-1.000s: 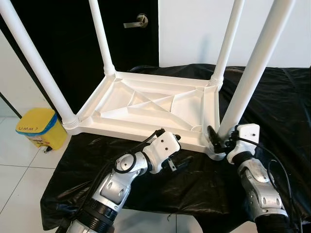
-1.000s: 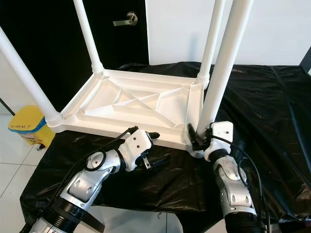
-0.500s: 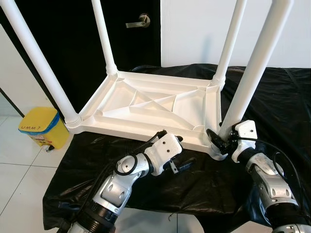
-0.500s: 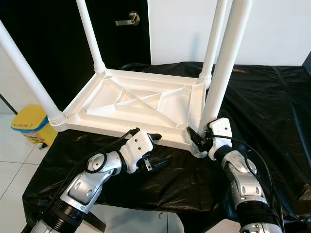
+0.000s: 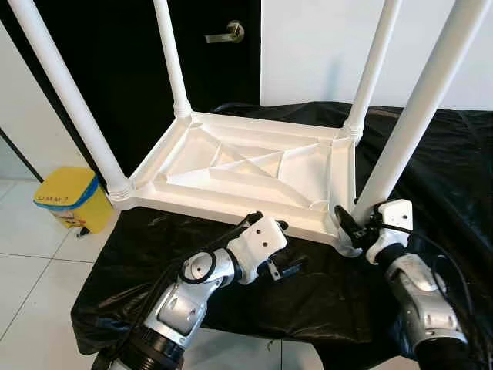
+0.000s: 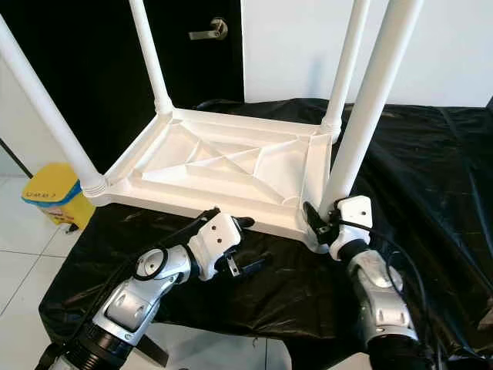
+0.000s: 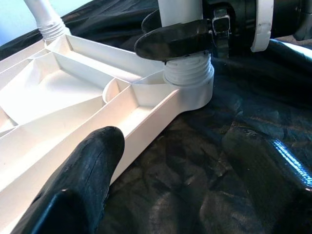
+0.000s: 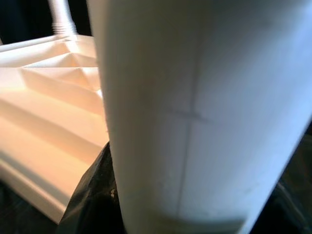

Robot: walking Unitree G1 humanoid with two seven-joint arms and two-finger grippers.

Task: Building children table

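The upturned white plastic children's table (image 5: 254, 166) lies on the black-draped surface (image 5: 431, 154). The right claw (image 5: 348, 226) grips the base of the white leg (image 5: 416, 116) at its near corner. Just left, the left claw (image 5: 286, 250) hovers wide at the table's near edge.

Upturned white plastic children's table (image 6: 223, 166) on black sheet (image 6: 431, 177), right gripper (image 6: 320, 221) clasping near-right leg (image 6: 370, 108) at its base, left gripper (image 6: 245, 245) spread beside table edge, yellow bin (image 6: 50, 202) on floor

I count one upturned table (image 5: 254, 166), four legs (image 5: 420, 108), one yellow bin (image 5: 68, 199), one black sheet (image 5: 431, 169).
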